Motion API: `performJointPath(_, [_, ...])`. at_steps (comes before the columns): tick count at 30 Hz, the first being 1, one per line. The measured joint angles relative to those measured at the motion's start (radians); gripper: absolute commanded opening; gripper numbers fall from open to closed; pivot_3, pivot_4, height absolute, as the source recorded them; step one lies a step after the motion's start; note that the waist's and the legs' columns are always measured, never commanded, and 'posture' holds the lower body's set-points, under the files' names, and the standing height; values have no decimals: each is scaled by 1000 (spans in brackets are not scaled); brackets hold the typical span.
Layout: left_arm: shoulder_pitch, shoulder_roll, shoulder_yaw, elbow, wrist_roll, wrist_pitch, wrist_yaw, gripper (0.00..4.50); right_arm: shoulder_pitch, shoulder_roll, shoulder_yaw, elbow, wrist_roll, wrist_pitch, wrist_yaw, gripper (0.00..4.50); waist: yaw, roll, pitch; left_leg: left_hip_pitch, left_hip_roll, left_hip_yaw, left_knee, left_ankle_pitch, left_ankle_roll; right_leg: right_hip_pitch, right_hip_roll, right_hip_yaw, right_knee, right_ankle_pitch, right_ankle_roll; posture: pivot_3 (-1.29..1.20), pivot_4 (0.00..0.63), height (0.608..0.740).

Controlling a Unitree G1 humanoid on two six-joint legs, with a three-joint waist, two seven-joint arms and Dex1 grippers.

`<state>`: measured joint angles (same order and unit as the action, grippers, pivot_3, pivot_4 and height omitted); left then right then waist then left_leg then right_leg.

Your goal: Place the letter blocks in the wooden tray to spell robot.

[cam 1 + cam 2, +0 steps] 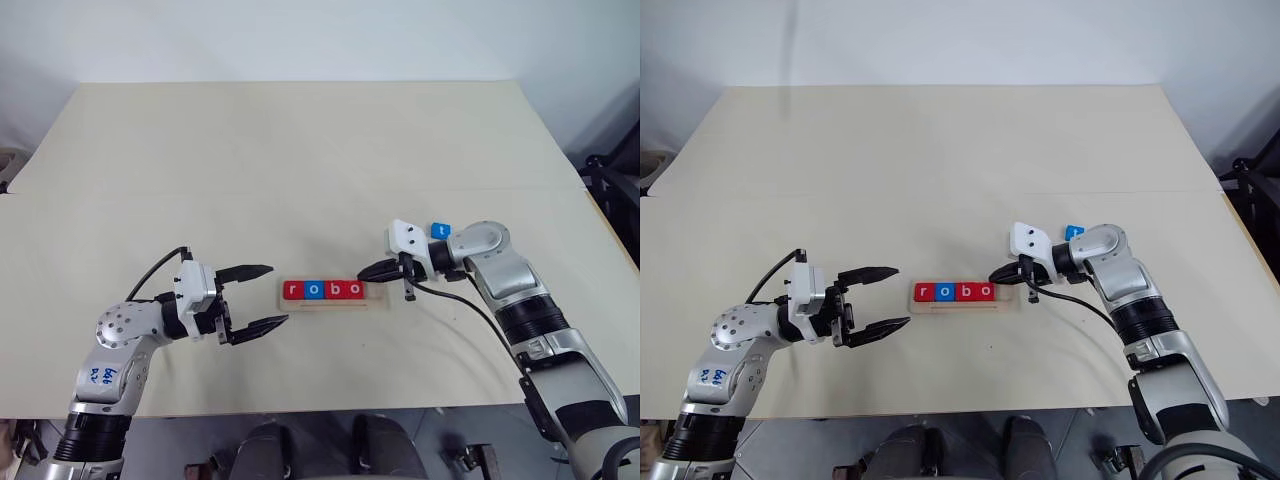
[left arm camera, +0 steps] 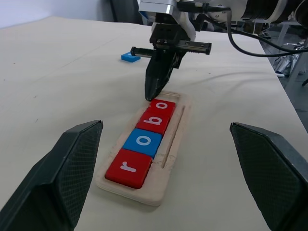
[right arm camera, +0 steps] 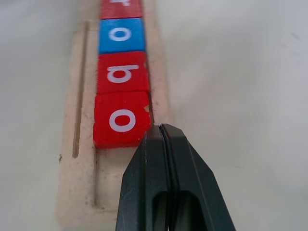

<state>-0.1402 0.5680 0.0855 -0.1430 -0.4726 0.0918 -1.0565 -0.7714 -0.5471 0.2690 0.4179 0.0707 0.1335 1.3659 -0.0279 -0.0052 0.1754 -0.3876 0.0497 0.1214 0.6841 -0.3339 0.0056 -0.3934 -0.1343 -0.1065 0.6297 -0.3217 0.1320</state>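
The pale wooden tray (image 1: 375, 299), grooved and narrow, holds four glossy square letter blocks (image 1: 323, 290) spelling "robo". The right pincer (image 1: 381, 271), pressed together and empty, touches the last red block from 3 o'clock; the blue t block (image 1: 441, 230) lies on the worktop (image 1: 300, 160) at its 1 o'clock. The left pincer (image 1: 262, 296) is spread at the tray's 9 o'clock.

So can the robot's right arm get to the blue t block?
Probably yes. The blue t block lies loose on the table just behind the right gripper, nothing covering it. Its jaws are shut by the tray, so they must open first.
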Motion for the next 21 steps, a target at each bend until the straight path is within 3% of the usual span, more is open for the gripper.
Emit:
performJointPath(10, [0, -2, 0, 0, 0, -1, 7, 4500, 19, -60, -20, -66, 7, 29, -2, 16, 1, 0, 0, 0, 0, 0, 0, 0, 0, 0, 0, 0, 0, 0, 0, 0, 150, 740])
performJointPath(17, [6, -5, -6, 0, 1, -3, 10, 4500, 201, -150, -132, -280, 143, 132, 14, 16, 6, 0, 0, 0, 0, 0, 0, 0, 0, 0, 0, 0, 0, 0, 0, 0, 150, 740])
performJointPath(21, [12, -3, -4, 1, -2, -1, 10, 4500, 413, -199, -302, -418, 208, 152, -68, 1188, 23, 0, 0, 0, 0, 0, 0, 0, 0, 1, 0, -1, -1, 0, 0, 0, 150, 740])
